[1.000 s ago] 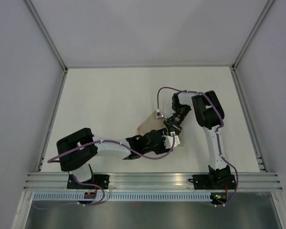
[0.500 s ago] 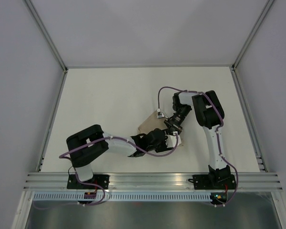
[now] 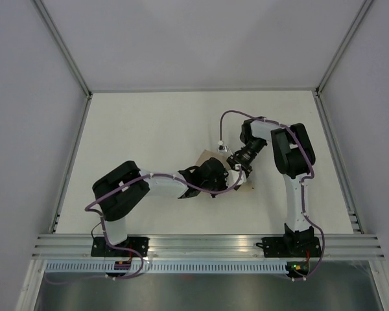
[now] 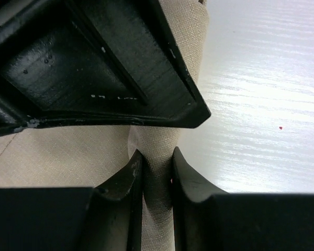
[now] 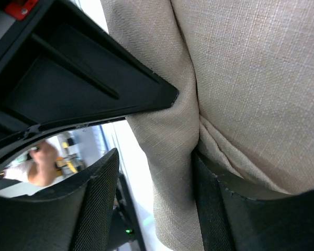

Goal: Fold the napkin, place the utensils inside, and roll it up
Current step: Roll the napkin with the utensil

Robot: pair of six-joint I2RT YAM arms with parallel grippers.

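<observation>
- Table (image 3: 149, 129): white surface, walled on three sides, with an aluminium rail (image 3: 207, 243) along the near edge where both arm bases are bolted.
- Left arm (image 3: 152, 183): reaches low across the table toward the right, and its wrist ends right of the table's centre.
- Right arm (image 3: 292, 155): stands up from its base and bends back toward the left, so its wrist comes down against the left arm's wrist. A purple cable (image 3: 236, 115) loops above it.
- Napkin (image 3: 203, 159): tan woven cloth lying on the table right of centre, directly under the two wrists. From above it is mostly covered. One corner shows at the upper left of the grippers and another edge at their lower right. The wrist views show it gathered into thick folds.
- Left gripper (image 4: 157, 157): clamped on a narrow upright fold of the napkin. The fingers (image 4: 128, 180) are nearly together, with cloth pressed against both inner faces. White table shows just to the right of the fold.
- Right gripper (image 5: 154, 157): jaws stand apart around a rolled fold of the napkin. The cloth touches one finger, and a gap shows between the cloth and the other finger (image 5: 97, 201).
</observation>
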